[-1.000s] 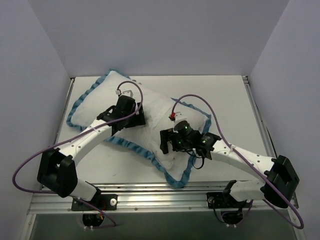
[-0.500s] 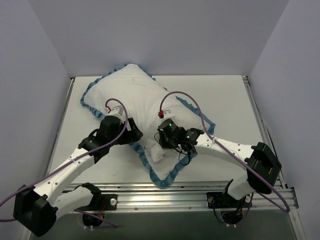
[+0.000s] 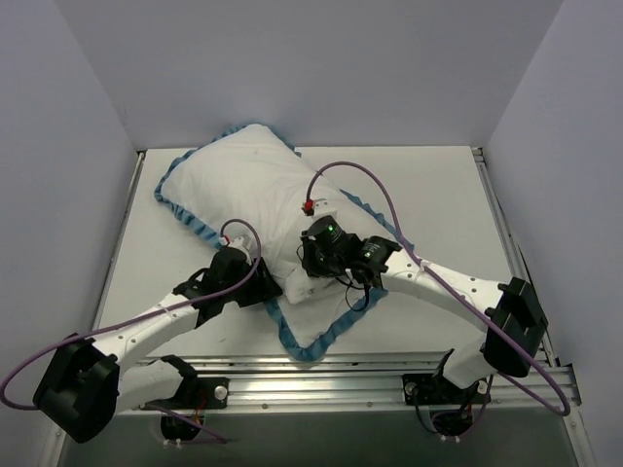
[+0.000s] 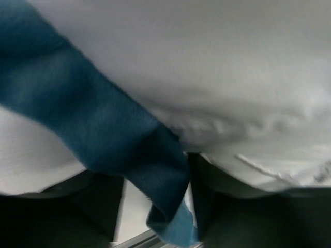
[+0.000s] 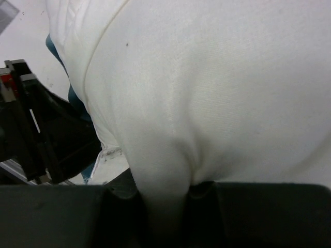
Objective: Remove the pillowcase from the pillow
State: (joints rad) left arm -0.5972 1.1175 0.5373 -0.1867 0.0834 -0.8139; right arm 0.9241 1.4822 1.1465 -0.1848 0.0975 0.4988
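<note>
The pillowcase (image 3: 336,316) lies white back up, with teal ruffle (image 3: 304,350) round its edge. It bulges at the back left and lies flatter toward the front. A plain white corner that looks like the pillow (image 3: 295,290) pokes out at its near-left edge. My right gripper (image 3: 310,270) is shut on a fold of this white fabric (image 5: 170,129); the fold runs down between the jaws of the right gripper (image 5: 165,206). My left gripper (image 3: 261,284) is at the case's near-left edge. The left gripper (image 4: 160,212) has its jaws apart, with the teal ruffle (image 4: 103,119) hanging between them.
The white table (image 3: 438,195) is walled at the back and on both sides. An aluminium rail (image 3: 321,375) runs along its near edge. The left arm's dark gripper body (image 5: 46,129) sits close beside the right gripper. Cables loop above both wrists.
The pillow has stayed in nearly the same place. My right gripper closed on white fabric and moved up-left. My left gripper left the pillow's top, came down to the ruffle, and its jaws narrowed.
</note>
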